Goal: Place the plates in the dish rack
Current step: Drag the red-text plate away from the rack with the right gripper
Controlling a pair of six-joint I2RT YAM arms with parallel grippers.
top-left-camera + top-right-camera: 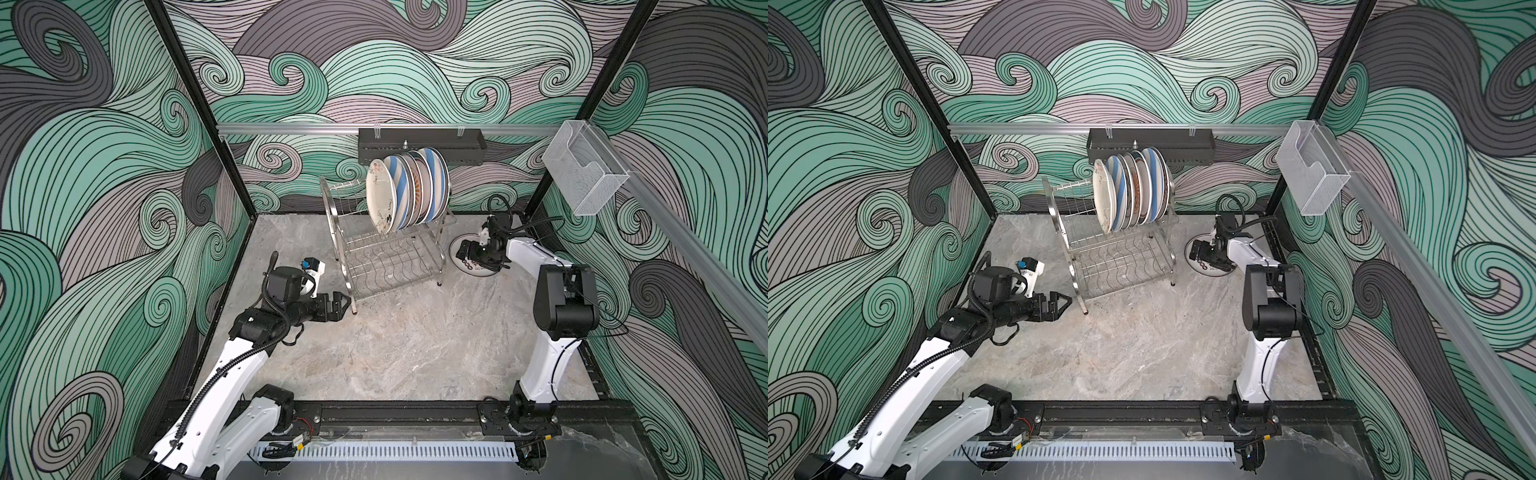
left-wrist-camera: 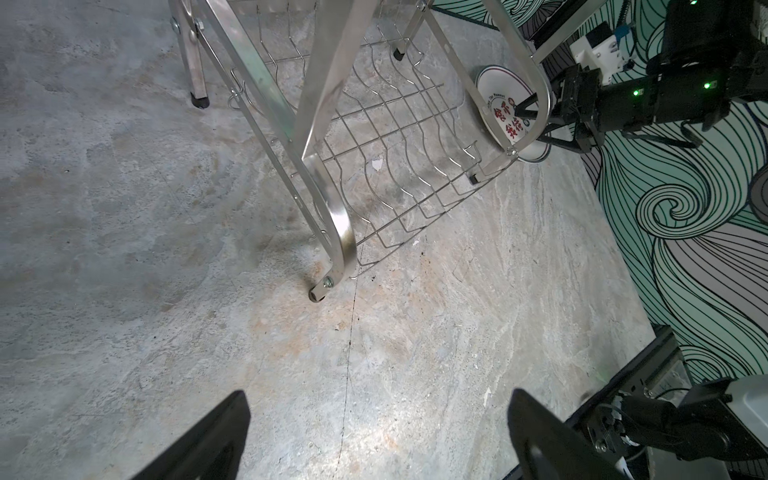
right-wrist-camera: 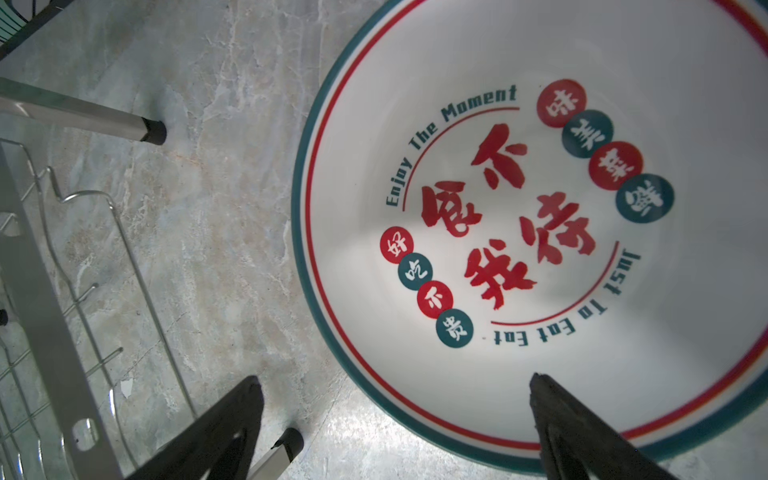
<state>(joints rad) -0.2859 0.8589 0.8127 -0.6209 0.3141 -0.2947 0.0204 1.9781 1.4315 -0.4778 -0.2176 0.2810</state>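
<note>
The right gripper [image 3: 395, 377] spreads its fingers astride the rim of the last plate [image 3: 519, 208], poised to pinch. The left gripper [image 2: 377, 392] hangs released, empty.

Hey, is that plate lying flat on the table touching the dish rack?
Apart. The right wrist view shows a strip of bare table between the teal-rimmed plate and the dish rack, even at its nearest legs.

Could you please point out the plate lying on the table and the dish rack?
plate [image 3: 519, 216]: right wrist view, on its printed centre.
dish rack [image 2: 324, 83]: left wrist view, on its steel side frame.
</note>
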